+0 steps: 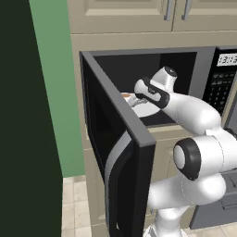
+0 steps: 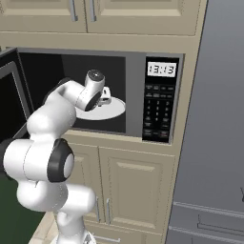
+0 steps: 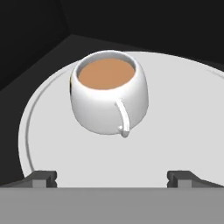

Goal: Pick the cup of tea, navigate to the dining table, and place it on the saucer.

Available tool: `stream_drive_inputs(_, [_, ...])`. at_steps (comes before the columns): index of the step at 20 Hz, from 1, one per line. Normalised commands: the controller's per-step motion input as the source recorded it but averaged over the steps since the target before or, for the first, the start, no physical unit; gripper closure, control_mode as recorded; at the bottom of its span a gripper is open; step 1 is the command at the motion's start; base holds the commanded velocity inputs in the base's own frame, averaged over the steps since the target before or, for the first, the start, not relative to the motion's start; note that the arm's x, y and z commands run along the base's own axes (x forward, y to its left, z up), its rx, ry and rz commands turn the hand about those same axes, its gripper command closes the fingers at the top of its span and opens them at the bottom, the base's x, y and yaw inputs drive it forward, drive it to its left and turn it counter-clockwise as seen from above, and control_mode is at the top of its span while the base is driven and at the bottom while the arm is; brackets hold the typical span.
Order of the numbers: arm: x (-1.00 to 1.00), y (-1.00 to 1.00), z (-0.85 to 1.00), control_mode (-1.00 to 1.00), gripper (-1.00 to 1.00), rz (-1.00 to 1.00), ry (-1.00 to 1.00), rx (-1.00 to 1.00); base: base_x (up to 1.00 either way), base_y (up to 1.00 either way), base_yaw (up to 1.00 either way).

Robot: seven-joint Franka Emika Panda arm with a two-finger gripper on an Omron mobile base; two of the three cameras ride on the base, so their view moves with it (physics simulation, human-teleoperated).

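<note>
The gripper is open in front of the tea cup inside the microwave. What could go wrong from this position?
1. The cup of tea is filled nearly to its rim; a tilted or jerky lift could spill it onto the turntable plate.
2. Its handle faces the open gripper, so one finger could bump the handle and turn the cup instead of gripping it.
3. The arm reaches into the microwave beside the open door; pulling out carelessly might knock either.

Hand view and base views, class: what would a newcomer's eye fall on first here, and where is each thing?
The cup, full of brown tea, stands on the round white turntable inside the dark microwave, its handle facing the camera. The open gripper sits just short of the cup, not touching it. The microwave door hangs wide open at the left, with the white arm reaching in.
</note>
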Motion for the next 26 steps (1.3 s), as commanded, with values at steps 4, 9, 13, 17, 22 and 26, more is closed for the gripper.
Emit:
stream_drive_inputs(4, [0.13,0.00,-0.09,-1.00,-1.00,0.03,0.00,0.00,0.00,0.00,0.00])
stream_drive_inputs(9, [0.14,0.00,-0.12,-1.00,-1.00,0.03,0.00,0.00,0.00,0.00,0.00])
stream_drive_inputs(13, [0.12,0.00,-0.09,-1.00,-1.00,0.04,0.00,0.00,0.00,0.00,0.00])
stream_drive_inputs(17, [0.00,0.02,0.00,-1.00,-1.00,0.04,0.00,0.00,0.00,0.00,0.00])
stream_drive_inputs(22, [0.05,0.08,0.00,-1.00,-1.00,0.06,0.00,0.00,0.00,0.00,0.00])
stream_drive_inputs(26, [0.15,0.09,0.00,-1.00,-1.00,0.06,0.00,0.00,0.00,0.00,0.00])
